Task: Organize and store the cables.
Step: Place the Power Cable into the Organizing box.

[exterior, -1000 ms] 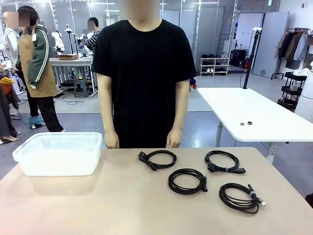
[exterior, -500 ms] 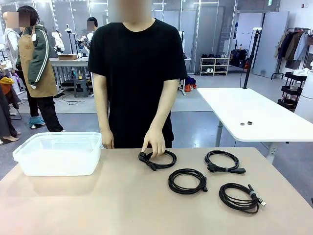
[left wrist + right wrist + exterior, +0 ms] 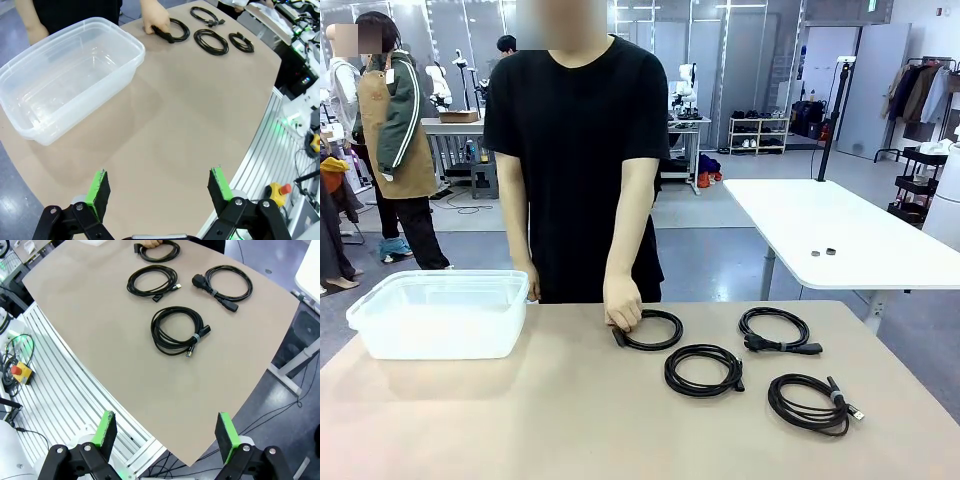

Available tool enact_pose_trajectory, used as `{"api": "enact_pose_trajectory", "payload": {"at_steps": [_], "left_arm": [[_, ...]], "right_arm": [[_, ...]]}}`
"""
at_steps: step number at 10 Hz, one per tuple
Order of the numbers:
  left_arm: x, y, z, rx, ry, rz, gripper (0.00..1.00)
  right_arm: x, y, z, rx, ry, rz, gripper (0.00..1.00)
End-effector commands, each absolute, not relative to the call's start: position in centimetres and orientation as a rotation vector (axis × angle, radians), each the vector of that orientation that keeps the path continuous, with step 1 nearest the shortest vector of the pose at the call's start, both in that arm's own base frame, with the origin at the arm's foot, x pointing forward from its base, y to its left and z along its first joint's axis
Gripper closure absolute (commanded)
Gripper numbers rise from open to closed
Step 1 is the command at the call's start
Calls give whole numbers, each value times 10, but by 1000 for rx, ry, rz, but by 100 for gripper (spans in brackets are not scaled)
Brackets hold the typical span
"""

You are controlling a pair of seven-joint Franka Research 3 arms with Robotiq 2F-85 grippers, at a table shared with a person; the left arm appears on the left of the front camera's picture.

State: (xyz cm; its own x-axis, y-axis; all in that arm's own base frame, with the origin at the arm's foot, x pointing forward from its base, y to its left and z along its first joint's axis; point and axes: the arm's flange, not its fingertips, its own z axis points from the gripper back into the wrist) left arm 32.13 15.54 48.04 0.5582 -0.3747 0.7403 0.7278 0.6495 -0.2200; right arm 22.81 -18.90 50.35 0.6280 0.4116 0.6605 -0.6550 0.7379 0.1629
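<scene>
I see four black coiled cords on the right half of the table, and none of them touches another. The first cable lies near the far edge, and the person's hand is closed over its plug end. The second cable lies just beside it, closer to my side. The third cable is at the far right, and the fourth cable is the nearest one on the right. A clear plastic bin stands at the far left, well apart from the cables. The left gripper hangs above bare table near the bin, its fingers wide apart with nothing between them. The right gripper hangs above the near table edge, its fingers also wide apart, with the fourth cable ahead of it.
</scene>
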Motion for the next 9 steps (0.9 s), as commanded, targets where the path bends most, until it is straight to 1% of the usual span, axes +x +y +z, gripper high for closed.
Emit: {"api": "enact_pose_trajectory", "payload": {"at_steps": [1, 8, 9], "left_arm": [[322, 157, 480, -567, -726, -708, 0], [322, 157, 480, -567, -726, -708, 0], [322, 157, 480, -567, -726, -708, 0]], "right_arm": [[229, -188, 504, 415, -641, 641, 0], [228, -189, 503, 413, -640, 631, 0], [253, -169, 511, 326, -557, 726, 0]]}}
